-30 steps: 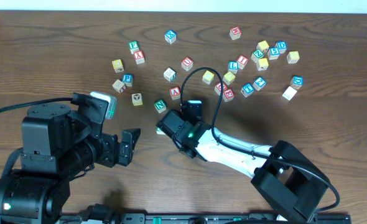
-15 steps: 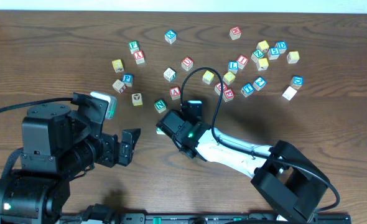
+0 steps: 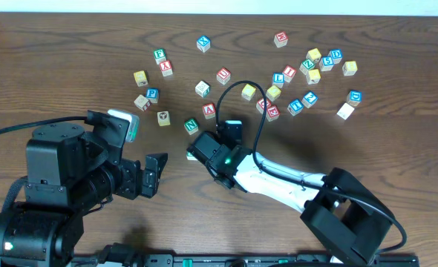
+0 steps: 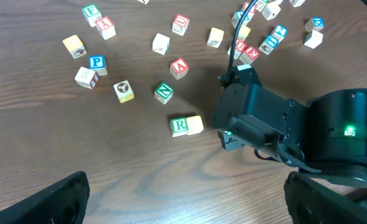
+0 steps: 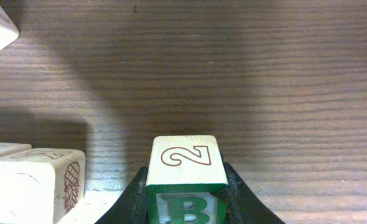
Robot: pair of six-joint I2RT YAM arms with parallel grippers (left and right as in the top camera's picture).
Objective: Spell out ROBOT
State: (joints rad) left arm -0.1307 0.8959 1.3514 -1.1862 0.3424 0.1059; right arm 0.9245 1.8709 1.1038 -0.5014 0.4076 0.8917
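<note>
My right gripper (image 5: 185,190) is shut on a green letter B block (image 5: 185,160) with a 2 on its upper face, held low over the wooden table. Just left of it stands a pale block with a pineapple picture (image 5: 46,180). In the left wrist view a green R block (image 4: 180,126) and a pale block (image 4: 195,125) stand side by side, just left of the right gripper's black body (image 4: 246,118). In the overhead view the right gripper (image 3: 201,148) hides most of these blocks. My left gripper (image 4: 183,205) is open and empty over bare wood (image 3: 154,174).
Loose letter blocks lie behind: a green N (image 3: 191,126), a red A (image 3: 208,111), a blue P (image 3: 152,93) and a cluster at the back right (image 3: 312,63). A black cable (image 3: 237,85) loops over the blocks near the middle.
</note>
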